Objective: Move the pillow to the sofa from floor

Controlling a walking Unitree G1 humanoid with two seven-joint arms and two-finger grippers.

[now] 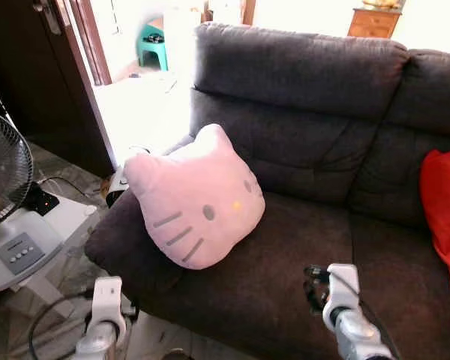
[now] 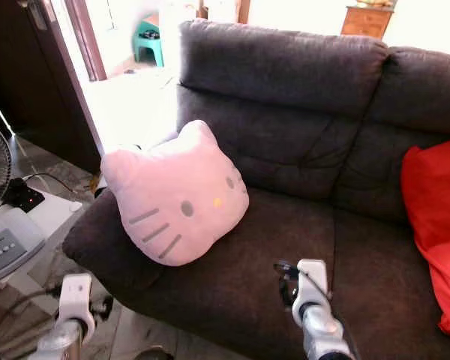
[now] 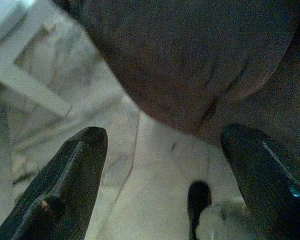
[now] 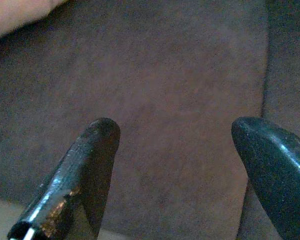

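A pink cat-face pillow (image 1: pixel 199 199) lies on the dark grey sofa (image 1: pixel 300 82), tilted against its left armrest on the left seat cushion. My left arm (image 1: pixel 107 300) is low in front of the sofa's left corner. Its gripper (image 3: pixel 162 145) is open over the marble floor, empty, below the seat's front edge. My right arm (image 1: pixel 343 289) reaches over the seat's front edge, right of the pillow. Its gripper (image 4: pixel 175 130) is open and empty above the seat fabric. A pink edge of the pillow (image 4: pixel 15 15) shows in a corner of the right wrist view.
A red cushion (image 1: pixel 444 195) rests at the sofa's right end. A white standing fan (image 1: pixel 4 176) and a power strip (image 1: pixel 39 199) with cables stand on a small white table to the left. Behind the armrest is a bright doorway with a green stool (image 1: pixel 151 41).
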